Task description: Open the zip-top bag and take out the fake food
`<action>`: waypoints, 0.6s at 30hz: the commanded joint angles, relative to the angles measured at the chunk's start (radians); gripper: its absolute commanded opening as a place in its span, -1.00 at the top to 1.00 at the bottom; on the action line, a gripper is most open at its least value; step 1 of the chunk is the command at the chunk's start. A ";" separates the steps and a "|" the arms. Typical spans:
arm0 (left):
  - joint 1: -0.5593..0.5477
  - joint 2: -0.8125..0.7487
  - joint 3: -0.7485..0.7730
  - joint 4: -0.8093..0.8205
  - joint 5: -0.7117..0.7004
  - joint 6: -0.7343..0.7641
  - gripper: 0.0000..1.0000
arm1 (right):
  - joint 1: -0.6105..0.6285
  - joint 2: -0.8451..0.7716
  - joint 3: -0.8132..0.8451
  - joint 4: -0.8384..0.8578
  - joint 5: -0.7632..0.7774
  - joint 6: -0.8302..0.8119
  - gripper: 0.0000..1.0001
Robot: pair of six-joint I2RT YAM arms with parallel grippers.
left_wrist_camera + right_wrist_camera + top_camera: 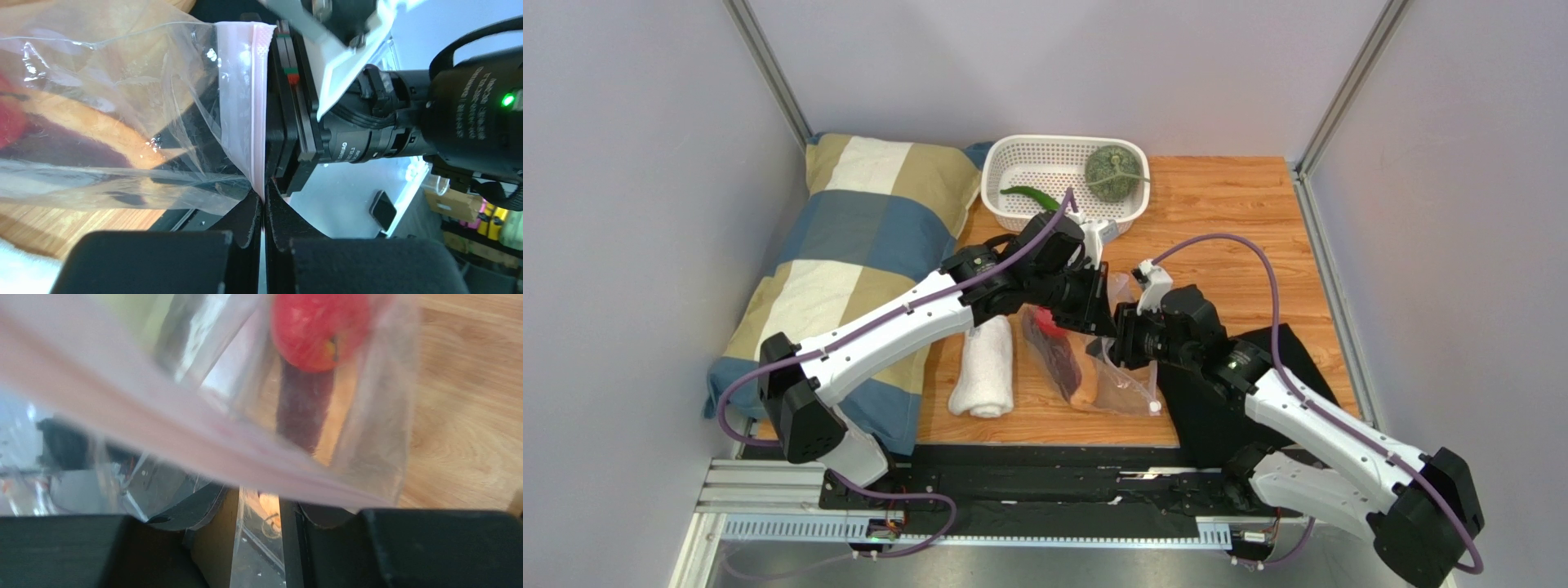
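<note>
Gripping the zip-top bag [129, 79] strip, left jaws closed, right jaws still closing.

On the table [1247, 208], a basket [1014, 165] stands far centre, holding a pepper [1030, 195] on its left and a round vegetable [1113, 173] on its right; a pillow [854, 245] lies along the left edge. Nearer, a rolled towel [983, 368] lies just left of the zip-top bag [1124, 390], which contains a tomato [1044, 322] at its far end and an elongated piece [1063, 361] nearer; a mat [1188, 417] adjoins the bag's right.
</note>
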 commanded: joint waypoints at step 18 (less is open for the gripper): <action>-0.003 0.007 0.090 -0.023 0.052 0.004 1.00 | 0.127 0.275 -0.076 0.525 0.304 0.035 0.47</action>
